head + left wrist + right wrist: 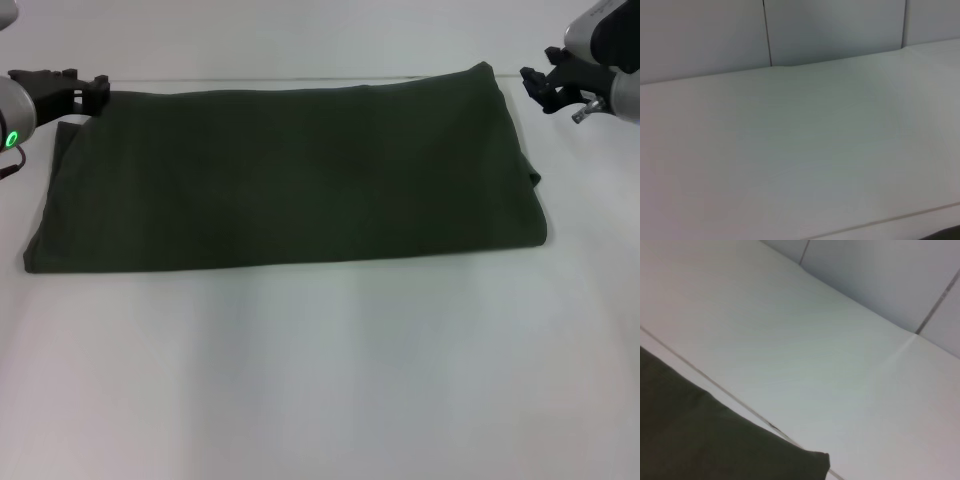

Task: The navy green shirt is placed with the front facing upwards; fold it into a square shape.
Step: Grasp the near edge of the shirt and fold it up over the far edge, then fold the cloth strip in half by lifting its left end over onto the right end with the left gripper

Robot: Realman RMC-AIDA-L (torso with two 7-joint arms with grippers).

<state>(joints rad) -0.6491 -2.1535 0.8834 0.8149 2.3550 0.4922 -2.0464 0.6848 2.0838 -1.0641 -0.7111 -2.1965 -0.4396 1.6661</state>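
Observation:
The navy green shirt [290, 175] lies on the white table [320, 380] as a long flat band running left to right, its plain side up with no lettering showing. My left gripper [98, 90] hovers at the band's far left corner, open and holding nothing. Just off the far right corner, clear of the cloth, my right gripper [535, 85] is also open and empty. That same corner of the shirt [700, 440] appears in the right wrist view. The left wrist view shows mostly bare table [790, 150].
A thin seam [300, 80] crosses the table just behind the shirt's far edge. Grey wall panels [835, 30] rise at the back of the table. The right end of the band is bulkier, with layered edges [535, 180].

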